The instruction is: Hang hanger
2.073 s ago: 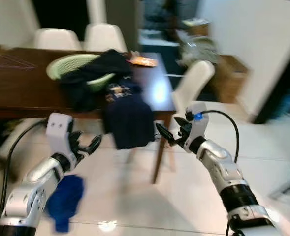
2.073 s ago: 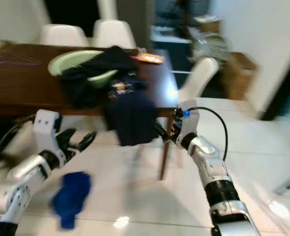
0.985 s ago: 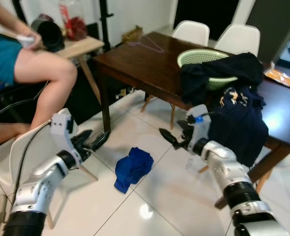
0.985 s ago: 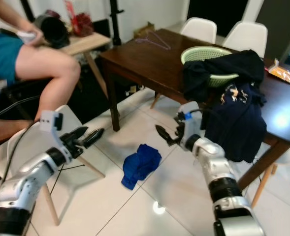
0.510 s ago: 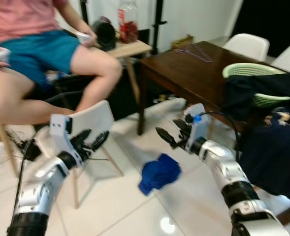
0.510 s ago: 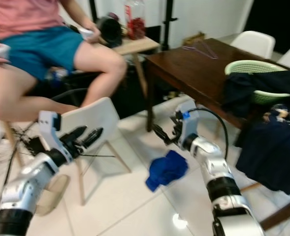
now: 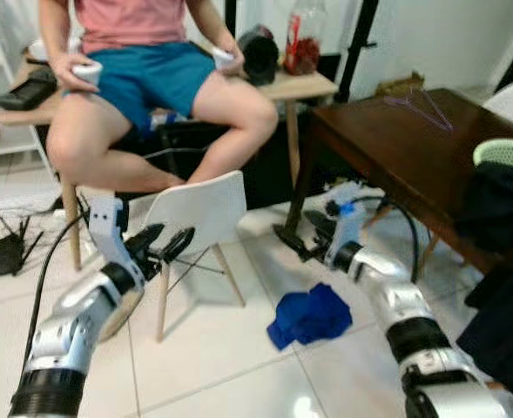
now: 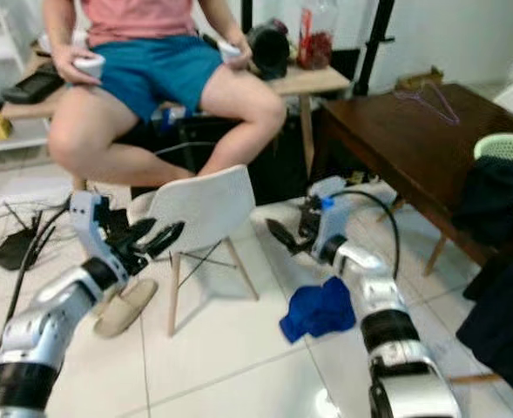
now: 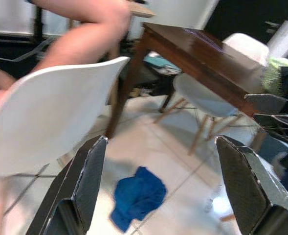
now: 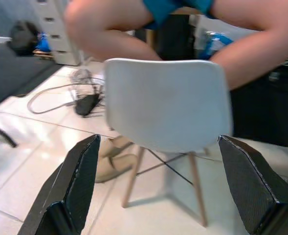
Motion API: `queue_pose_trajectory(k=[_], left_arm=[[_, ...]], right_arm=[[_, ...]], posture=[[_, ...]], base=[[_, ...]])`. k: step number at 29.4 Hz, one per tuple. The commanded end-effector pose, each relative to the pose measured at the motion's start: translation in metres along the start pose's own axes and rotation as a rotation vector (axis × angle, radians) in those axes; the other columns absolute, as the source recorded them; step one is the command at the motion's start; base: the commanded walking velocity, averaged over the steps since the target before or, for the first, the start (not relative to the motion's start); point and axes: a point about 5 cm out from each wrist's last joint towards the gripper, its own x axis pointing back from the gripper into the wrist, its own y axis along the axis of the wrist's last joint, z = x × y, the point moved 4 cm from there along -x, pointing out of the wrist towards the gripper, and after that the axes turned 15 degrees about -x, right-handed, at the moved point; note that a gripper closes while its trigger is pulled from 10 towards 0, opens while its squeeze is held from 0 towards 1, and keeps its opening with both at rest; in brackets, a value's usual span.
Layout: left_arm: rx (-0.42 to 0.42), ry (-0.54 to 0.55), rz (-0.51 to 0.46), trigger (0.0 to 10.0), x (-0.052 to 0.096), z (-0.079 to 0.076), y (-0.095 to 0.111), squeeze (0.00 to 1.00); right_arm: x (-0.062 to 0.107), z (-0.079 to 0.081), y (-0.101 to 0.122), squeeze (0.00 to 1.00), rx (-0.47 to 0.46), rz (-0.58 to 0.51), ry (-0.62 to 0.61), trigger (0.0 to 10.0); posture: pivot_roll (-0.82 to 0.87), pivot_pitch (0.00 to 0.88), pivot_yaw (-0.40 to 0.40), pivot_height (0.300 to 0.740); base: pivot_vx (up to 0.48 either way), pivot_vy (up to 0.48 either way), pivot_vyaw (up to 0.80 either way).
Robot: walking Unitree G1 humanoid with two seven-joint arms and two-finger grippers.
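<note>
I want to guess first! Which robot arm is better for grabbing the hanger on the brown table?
Probably the right. The hanger lies on the brown table, on the robot's right. The right gripper is open and nearer the table; the left gripper, also open, is over by the white chair.

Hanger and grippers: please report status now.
Left gripper and right gripper open, empty. Hanger lies on the table, untouched. White chair stands to the left, blue cloth lies on the floor.

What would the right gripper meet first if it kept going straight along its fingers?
Judging by the right wrist view, the open right gripper points at the back of the white chair, so it would probably meet that first. Nothing shows in between, though depth is hard to judge.
</note>
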Motion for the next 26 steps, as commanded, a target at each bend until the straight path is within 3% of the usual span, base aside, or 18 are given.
queue_pose_trajectory(k=[1, 26], left_arm=[[0.005, -0.010, 0.013, 10.0, 0.0005, -0.0022, -0.0037, 0.00], [0.010, -0.069, -0.011, 10.0, 0.0013, -0.0108, -0.0008, 0.00]], right_arm=[[0.0030, -0.0032, -0.0038, 0.00, -0.002, 0.011, -0.008, 10.0], [0.0047, -0.0011, -0.0049, 0.00, -0.012, 0.010, 0.021, 10.0]], posture=[[0.04, 0.000, -0.067, 0.740], [0.02, 0.000, -0.068, 0.740]], base=[[0.000, 0.000, 0.79], [0.000, 0.000, 0.79]])
